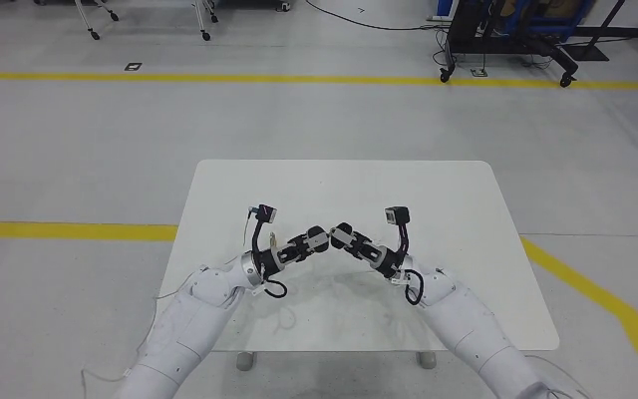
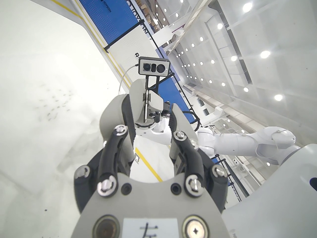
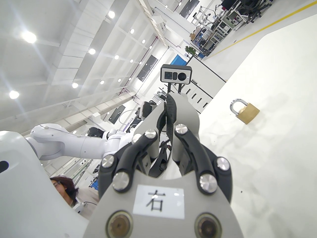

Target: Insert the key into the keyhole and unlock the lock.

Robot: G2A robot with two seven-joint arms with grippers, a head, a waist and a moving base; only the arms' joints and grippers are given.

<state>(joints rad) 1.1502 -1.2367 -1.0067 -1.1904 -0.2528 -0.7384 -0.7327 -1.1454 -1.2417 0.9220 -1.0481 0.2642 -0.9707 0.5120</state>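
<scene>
On the tabletop [image 3: 272,154] the padlock [image 3: 245,112] is lying flat on its side, with its shackle [image 3: 234,104] looking seated in the brass body, so I'm reading it as locked. Nothing is touching it; it is sitting well below the right fingers [image 3: 188,115] and clearly apart from them.

The right fingers are pressing together with the pads closed up. I cannot tell whether a key is pinched between them, because the pad edges are hiding whatever is there. The left fingers [image 2: 114,117] are partly open and holding nothing, and the other arm's wrist is showing through the gap.

From the top view, the left arm [image 1: 214,299] and right arm [image 1: 459,309] are meeting over the middle of the tabletop, tips pointing at each other and close together, both raised off the surface.

Progress, as I'm judging it, is early:
- The lock is not being held or steadied.
- No key is going into the keyhole.
- The shackle is not popped.

What's remaining is securing the padlock, lining the key up with the keyhole, inserting it, and turning it.
</scene>
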